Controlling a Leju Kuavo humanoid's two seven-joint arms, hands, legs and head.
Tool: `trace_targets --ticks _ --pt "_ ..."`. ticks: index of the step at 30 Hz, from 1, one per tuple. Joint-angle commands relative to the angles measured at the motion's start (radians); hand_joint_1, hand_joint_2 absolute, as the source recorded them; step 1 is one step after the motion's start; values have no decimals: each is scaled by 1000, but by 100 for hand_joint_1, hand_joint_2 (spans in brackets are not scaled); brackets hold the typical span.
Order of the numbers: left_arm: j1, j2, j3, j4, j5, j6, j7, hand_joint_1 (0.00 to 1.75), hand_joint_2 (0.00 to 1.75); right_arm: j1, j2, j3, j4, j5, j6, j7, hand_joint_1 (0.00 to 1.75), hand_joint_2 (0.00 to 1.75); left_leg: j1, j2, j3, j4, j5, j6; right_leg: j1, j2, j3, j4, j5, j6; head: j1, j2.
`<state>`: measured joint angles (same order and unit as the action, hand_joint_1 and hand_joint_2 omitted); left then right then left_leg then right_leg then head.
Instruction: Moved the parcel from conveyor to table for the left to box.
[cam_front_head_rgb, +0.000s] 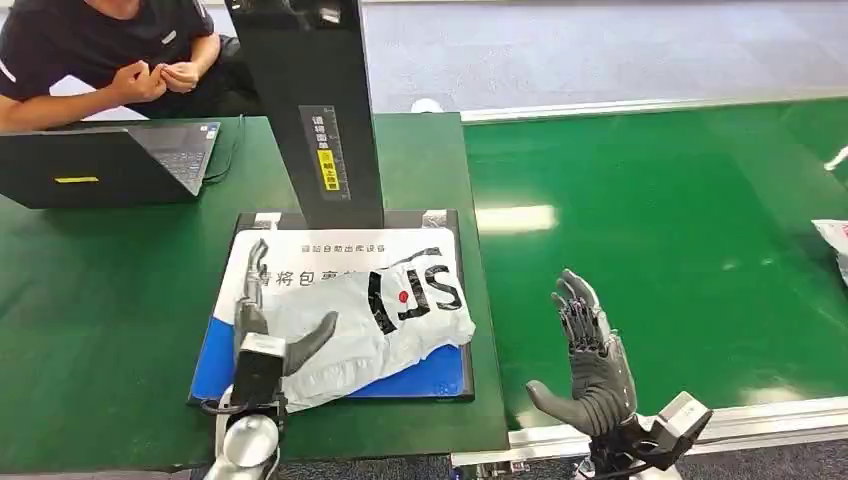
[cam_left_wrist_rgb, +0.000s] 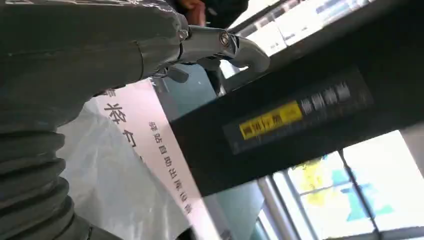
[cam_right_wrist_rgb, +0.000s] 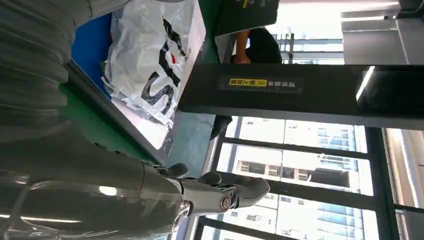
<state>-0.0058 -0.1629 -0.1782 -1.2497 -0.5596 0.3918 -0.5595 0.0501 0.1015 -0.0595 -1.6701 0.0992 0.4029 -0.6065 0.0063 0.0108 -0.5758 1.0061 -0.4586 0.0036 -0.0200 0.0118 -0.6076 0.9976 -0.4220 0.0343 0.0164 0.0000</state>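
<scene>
Our left hand (cam_front_head_rgb: 268, 335) lies against the near-left side of the parcel (cam_front_head_rgb: 370, 325), thumb spread out over the wrinkled plastic and fingers reaching up along its left edge. We cannot tell whether it actually has a grip on the bag or only rests on it; nothing looks pinched. Our right hand (cam_front_head_rgb: 590, 360) is held up over the green conveyor (cam_front_head_rgb: 680, 230), fingers straight and apart, carrying nothing.

The parcel, a white plastic mailer with bold black lettering and a red dot, lies on the blue-and-white mat (cam_front_head_rgb: 225, 350) on the bench (cam_front_head_rgb: 90, 300), just in front of the foot of the black scanner post (cam_front_head_rgb: 315, 110). The right wrist view shows it there as well, crumpled on the mat.

We judge that the transfer from the conveyor is done and the handover to our left side is the step in hand. The next move calls for the left hand to close firmly on the bag, gathering enough of the slack plastic that it does not slip, and to lift it clear of the post.

A person (cam_front_head_rgb: 110, 50) sits behind a laptop (cam_front_head_rgb: 100, 165) at the far left of the bench. Another white bag (cam_front_head_rgb: 835, 240) shows at the conveyor's right edge.
</scene>
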Motion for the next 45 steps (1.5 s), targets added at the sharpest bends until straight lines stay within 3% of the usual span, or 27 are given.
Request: trace_targets --ticks 1,8,11,12,15,19,23,35,36,45 --pt "-34 88 -186 65 -293 -70 134 0 175 -33 20 -38 61 -2 26 3 0 175 0 -1 3 -2 0 -1 0 -1 2 -1 0 -3 0 0" --pt "-41 84 -201 111 -334 -182 190 0 175 -40 21 -43 70 3 41 3 0 175 0 -1 4 -3 0 -1 0 -1 3 -1 0 -3 0 0" --pt "-51 82 -194 144 -359 -228 253 0 175 -38 19 -43 72 5 40 2 0 175 0 -1 3 -2 1 -1 0 -1 2 -1 0 -2 0 0" --pt "-60 78 -172 175 -406 -232 356 0 175 -30 18 -43 66 8 38 -1 0 175 0 -1 4 -3 0 -1 0 -1 3 -2 0 -2 0 0" --pt "-64 72 -137 193 -445 -232 425 0 175 -19 20 -44 54 11 35 0 0 175 0 -1 3 -2 0 -1 1 -1 2 -1 0 -2 0 0" --pt "-65 76 -133 193 -444 -232 424 0 175 -18 20 -44 53 11 35 0 0 175 0 -1 3 -2 0 -1 0 -1 2 -1 0 -2 0 0" --pt "-63 59 -89 220 -485 -303 501 0 175 -9 30 -45 44 14 29 6 0 175 0 -1 4 -2 0 -1 0 -1 3 -1 0 -2 0 0" --pt "-63 57 -78 237 -501 -312 503 0 175 -4 35 -44 40 14 30 7 0 175 0 0 6 -3 1 -1 0 0 4 -1 0 -3 0 0" --pt "-61 53 -72 231 -501 -314 502 175 175 -3 36 -44 38 14 31 7 0 175 0 0 6 -2 1 -1 0 0 5 -1 0 -2 0 0" --pt "-63 54 -58 222 -489 -297 453 175 175 -10 43 -59 39 10 41 15 0 175 0 0 9 -3 1 -1 0 0 7 -1 0 -3 0 0"
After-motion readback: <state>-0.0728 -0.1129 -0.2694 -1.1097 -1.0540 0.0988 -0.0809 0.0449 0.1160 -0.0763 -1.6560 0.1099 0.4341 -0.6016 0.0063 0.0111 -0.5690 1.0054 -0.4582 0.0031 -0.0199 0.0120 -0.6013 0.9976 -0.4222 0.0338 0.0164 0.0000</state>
